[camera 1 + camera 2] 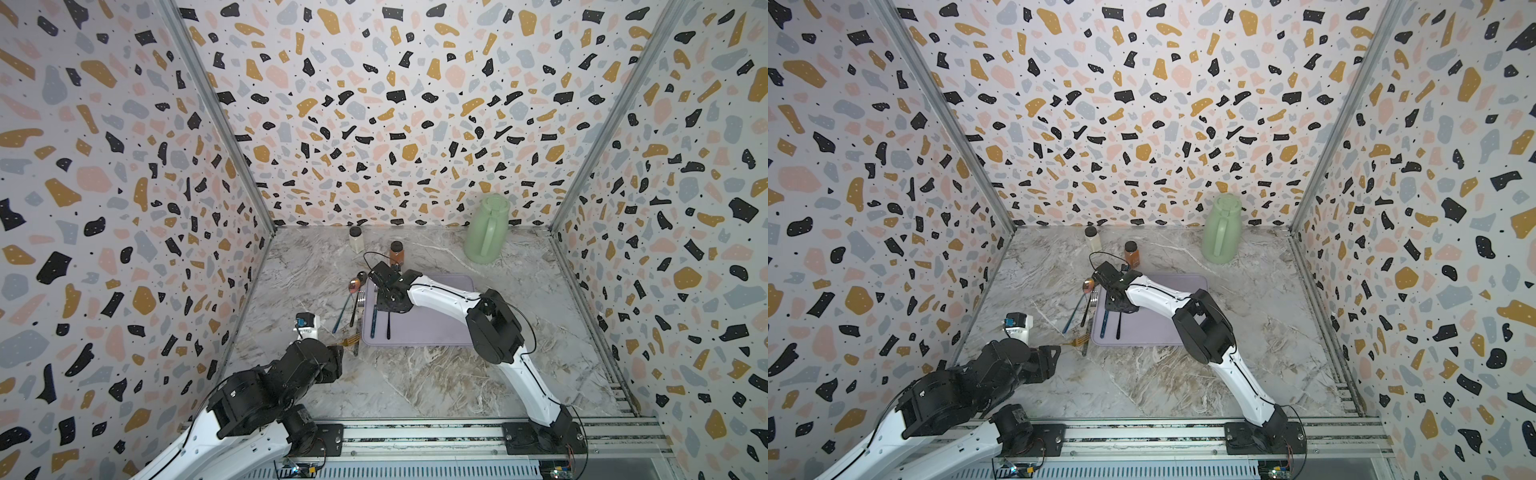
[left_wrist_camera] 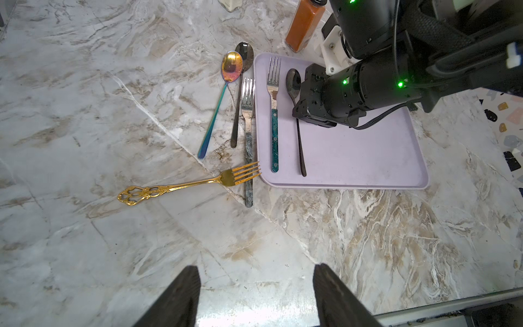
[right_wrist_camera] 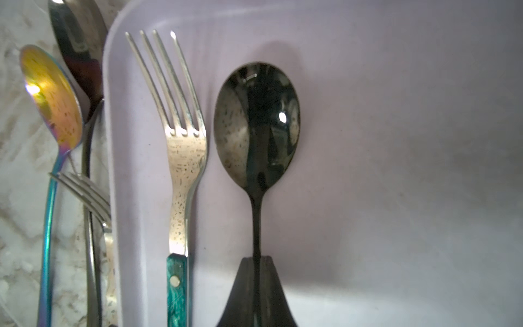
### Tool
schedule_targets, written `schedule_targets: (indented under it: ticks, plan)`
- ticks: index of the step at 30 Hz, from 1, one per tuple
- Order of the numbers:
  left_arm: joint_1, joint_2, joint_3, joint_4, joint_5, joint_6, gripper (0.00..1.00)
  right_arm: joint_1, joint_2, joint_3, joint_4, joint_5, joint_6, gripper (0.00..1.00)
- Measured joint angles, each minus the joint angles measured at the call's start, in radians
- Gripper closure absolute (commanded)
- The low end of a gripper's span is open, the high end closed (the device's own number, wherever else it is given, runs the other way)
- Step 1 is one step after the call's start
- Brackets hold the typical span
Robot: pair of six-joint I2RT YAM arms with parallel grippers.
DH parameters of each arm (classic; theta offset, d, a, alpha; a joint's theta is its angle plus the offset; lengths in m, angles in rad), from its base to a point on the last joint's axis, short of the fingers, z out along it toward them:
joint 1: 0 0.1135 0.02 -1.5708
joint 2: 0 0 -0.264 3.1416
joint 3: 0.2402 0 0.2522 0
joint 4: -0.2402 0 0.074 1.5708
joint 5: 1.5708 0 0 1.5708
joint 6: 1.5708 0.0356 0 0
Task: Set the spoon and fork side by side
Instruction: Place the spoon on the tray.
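Hidden: in both top views the right arm covers the black spoon's (image 3: 256,124) bowl and the fork's (image 3: 184,147) tines.
Around: rainbow spoon (image 2: 220,102), dark spoon (image 2: 245,52), grey-handled fork (image 2: 248,96) and gold fork (image 2: 181,185) lie on the bench (image 2: 85,113) beside the tray (image 2: 353,158).
Spoon, fork: on the tray, parallel, heads toward the back wall.
Right jaws: clamped on the spoon's neck.
Left jaws: apart above the bench.

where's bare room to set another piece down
Free: the tray past the black spoon, though the right arm hangs over it; the marble between tray and rail. Crowded: beside the tray's other edge, where the gold fork crosses a grey-handled fork.
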Motion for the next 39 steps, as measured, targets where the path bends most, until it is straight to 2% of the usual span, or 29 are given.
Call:
schedule_targets:
  ticks: [3, 11, 23, 27, 32, 39]
  plan:
    - [0.0, -0.005, -0.003, 0.0, 0.0, -0.004, 0.34, 0.004, 0.01, 0.012, 0.005, -0.002, 0.007, 1.0]
    - [0.0, -0.005, -0.004, -0.001, 0.0, -0.01, 0.34, 0.016, 0.013, 0.015, 0.011, -0.013, 0.011, 0.82]
    - [0.0, -0.005, -0.005, 0.0, 0.0, -0.011, 0.34, 0.003, -0.095, -0.11, 0.023, -0.027, 0.01, 0.74]
    - [0.0, 0.0, -0.019, 0.005, -0.004, -0.011, 0.34, -0.006, -0.174, -0.156, 0.027, -0.027, -0.01, 0.63]
    - [0.0, 0.056, -0.058, 0.064, -0.023, -0.01, 0.33, -0.017, -0.314, -0.227, 0.031, -0.02, -0.048, 0.59]
    - [0.028, 0.253, -0.073, 0.231, -0.071, 0.05, 0.32, -0.053, -0.513, -0.413, 0.089, -0.03, -0.11, 0.56]
